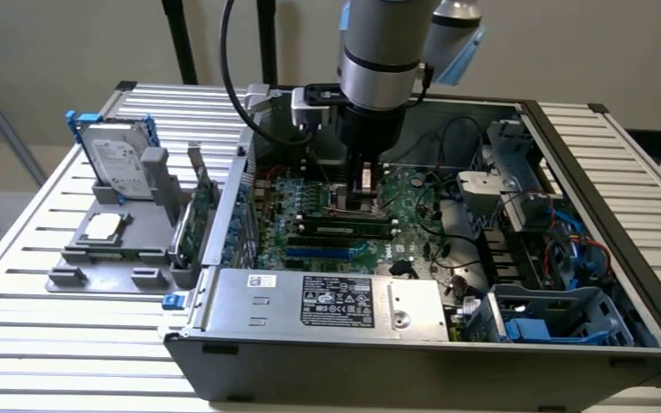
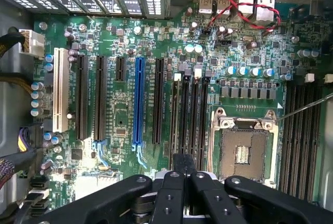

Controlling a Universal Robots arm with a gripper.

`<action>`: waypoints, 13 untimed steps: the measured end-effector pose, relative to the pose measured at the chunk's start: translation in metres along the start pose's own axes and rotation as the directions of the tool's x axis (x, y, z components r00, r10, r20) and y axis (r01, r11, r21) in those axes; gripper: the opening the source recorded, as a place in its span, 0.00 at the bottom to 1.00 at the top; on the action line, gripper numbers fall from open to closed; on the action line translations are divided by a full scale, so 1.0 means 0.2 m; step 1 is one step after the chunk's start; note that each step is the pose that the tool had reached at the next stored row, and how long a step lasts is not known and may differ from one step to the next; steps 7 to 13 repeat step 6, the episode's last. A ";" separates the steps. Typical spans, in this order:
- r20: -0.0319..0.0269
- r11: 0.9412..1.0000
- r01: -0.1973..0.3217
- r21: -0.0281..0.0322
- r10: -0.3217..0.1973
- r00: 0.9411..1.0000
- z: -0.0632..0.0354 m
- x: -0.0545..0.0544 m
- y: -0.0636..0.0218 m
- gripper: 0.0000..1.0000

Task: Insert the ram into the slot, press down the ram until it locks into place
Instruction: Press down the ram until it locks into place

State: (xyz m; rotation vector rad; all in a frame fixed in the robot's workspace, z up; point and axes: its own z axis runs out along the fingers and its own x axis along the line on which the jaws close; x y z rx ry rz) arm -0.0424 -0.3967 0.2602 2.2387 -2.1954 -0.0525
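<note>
Inside the open PC case [image 1: 606, 284] on the slatted desk [image 1: 32, 284], your claw [image 1: 367, 185] sits low over the green motherboard [image 1: 307, 249], close to the CPU socket [image 2: 243, 148]. From the wrist cam the claw [image 2: 184, 174] looks closed: fingers [image 2: 171, 193] pressed together w/ a thin dark edge between them, lined up w/ the black mem sockets. That edge is just the seam, not the ram. It points down at the slot [image 2: 183, 117], one of several parallel black ones just beside the CPU socket; another bank of black slots [image 2: 299, 135] lies on the socket's other side. In the exterior view, a ram stick [image 1: 348, 227] already stands on edge in its slot, near the blue slot [image 1: 324, 252] and just in front of the claw. On the exterior view's left, a hard drive [image 1: 124, 163] stands upright in a gray fixture [image 1: 107, 249] on the desk, well apart from the claw.
</note>
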 end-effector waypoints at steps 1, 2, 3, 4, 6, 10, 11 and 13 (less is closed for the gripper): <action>0.000 1.000 0.000 0.000 0.000 1.000 0.000 0.00 0.000 0.11; 0.000 1.000 0.000 0.000 0.000 1.000 0.000 0.00 0.000 0.11; 0.000 1.000 0.000 0.000 0.000 1.000 0.000 0.00 0.000 0.11; 0.000 1.000 0.000 0.000 0.000 1.000 0.000 0.00 0.000 0.11; 0.000 1.000 0.000 0.000 0.000 1.000 0.000 0.00 0.000 0.11; 0.000 1.000 0.000 0.000 0.000 1.000 0.000 0.00 0.000 0.11; 0.000 1.000 0.000 0.000 0.000 1.000 0.000 0.00 0.000 0.11; 0.000 1.000 0.000 0.000 0.000 1.000 0.000 0.00 0.000 0.11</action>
